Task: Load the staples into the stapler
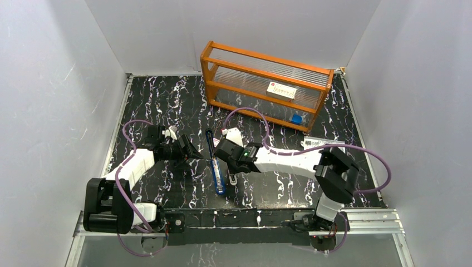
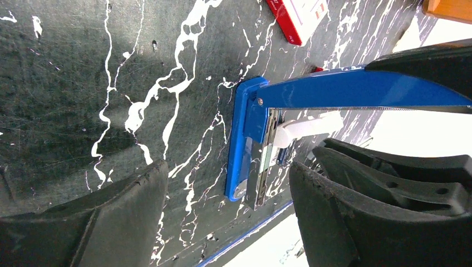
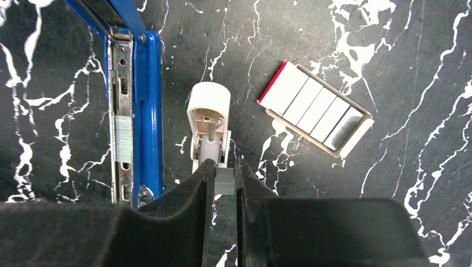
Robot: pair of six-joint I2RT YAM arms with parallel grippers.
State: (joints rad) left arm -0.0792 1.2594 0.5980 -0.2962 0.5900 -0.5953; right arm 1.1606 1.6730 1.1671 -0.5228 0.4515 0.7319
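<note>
The blue stapler (image 1: 216,171) lies hinged open mid-table, its metal channel (image 3: 121,100) bared with a silvery strip (image 3: 122,139) in it. My right gripper (image 3: 224,168) is shut on a small silvery block of staples (image 3: 225,182), just right of the stapler and above a white rounded object (image 3: 209,114). The open red-and-white box (image 3: 315,109) holds several more strips. In the left wrist view my left gripper (image 2: 228,217) stands open, its fingers (image 2: 111,222) wide either side of the stapler's blue end (image 2: 240,150), not touching it. From above, the left gripper (image 1: 192,152) sits left of the stapler.
An orange rack (image 1: 266,83) with clear panels stands at the back right, holding a white box (image 1: 281,89) and a small blue thing (image 1: 296,118). A white label (image 1: 319,143) lies on the table behind the right arm. White walls close in both sides.
</note>
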